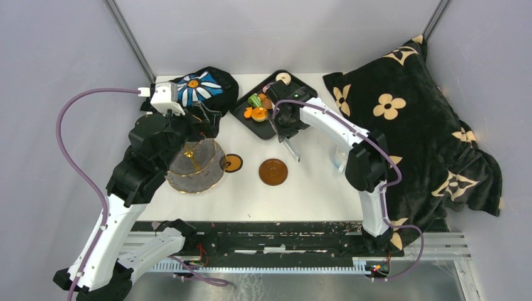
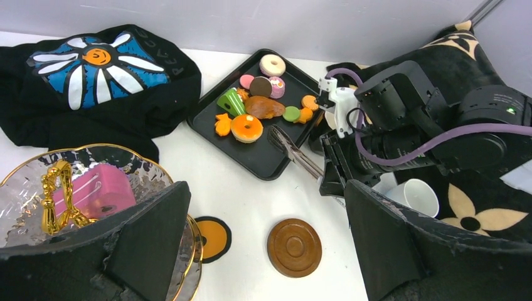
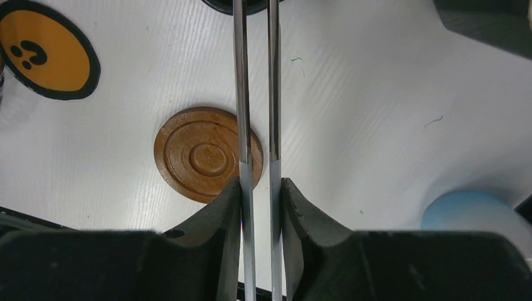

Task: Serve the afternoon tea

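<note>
Several toy pastries (image 2: 246,127) lie on a black tray (image 2: 263,157) at the back middle (image 1: 276,128). My right gripper (image 3: 258,188) is shut on metal tongs (image 3: 241,94), whose tips (image 2: 279,135) reach the tray's near edge with nothing in them. The glass stand (image 1: 194,169) stands at the left with a pink pastry (image 2: 94,191) on its top tier. My left gripper (image 2: 266,188) is open and empty beside the stand (image 2: 135,166). A brown saucer (image 1: 273,172) lies mid-table. A white mug (image 2: 419,195) sits in front of the right arm. A dark cup partly shows just right of the tray.
A black cloth with a blue-white flower (image 1: 199,88) lies at the back left. A black blanket with tan flowers (image 1: 408,119) fills the right side. An orange disc with a black rim (image 1: 233,163) lies between the stand and the saucer (image 3: 201,153).
</note>
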Motion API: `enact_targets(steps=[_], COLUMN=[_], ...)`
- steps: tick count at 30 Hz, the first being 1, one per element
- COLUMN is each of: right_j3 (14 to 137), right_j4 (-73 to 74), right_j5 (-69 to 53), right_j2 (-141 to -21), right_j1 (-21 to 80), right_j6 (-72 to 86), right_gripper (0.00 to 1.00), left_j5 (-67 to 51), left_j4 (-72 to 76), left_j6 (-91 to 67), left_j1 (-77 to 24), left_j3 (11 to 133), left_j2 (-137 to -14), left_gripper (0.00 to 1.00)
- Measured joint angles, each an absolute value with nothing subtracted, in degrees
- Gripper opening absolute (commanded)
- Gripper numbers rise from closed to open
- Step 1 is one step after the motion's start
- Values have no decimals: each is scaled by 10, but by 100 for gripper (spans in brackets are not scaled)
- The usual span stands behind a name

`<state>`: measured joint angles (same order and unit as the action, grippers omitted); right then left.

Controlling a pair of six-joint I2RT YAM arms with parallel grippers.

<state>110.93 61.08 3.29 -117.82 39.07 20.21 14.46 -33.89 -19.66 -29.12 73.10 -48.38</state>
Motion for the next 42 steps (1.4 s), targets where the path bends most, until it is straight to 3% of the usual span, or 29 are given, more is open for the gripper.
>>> enact_targets(steps=[6,42], right_j3=[1138,1160], right_j4=[608,536], right_j5=[24,45], right_j2=[-1218,-1272], right_j1=[386,382], right_j6=[203,255], right_gripper=[40,52], left_j5=[145,149], left_j4=[-336,-325], left_j6=[-192,-166], left_j1=[-291,-291], left_j3=[731,731], left_j2=[-489,-510], left_gripper=[99,99])
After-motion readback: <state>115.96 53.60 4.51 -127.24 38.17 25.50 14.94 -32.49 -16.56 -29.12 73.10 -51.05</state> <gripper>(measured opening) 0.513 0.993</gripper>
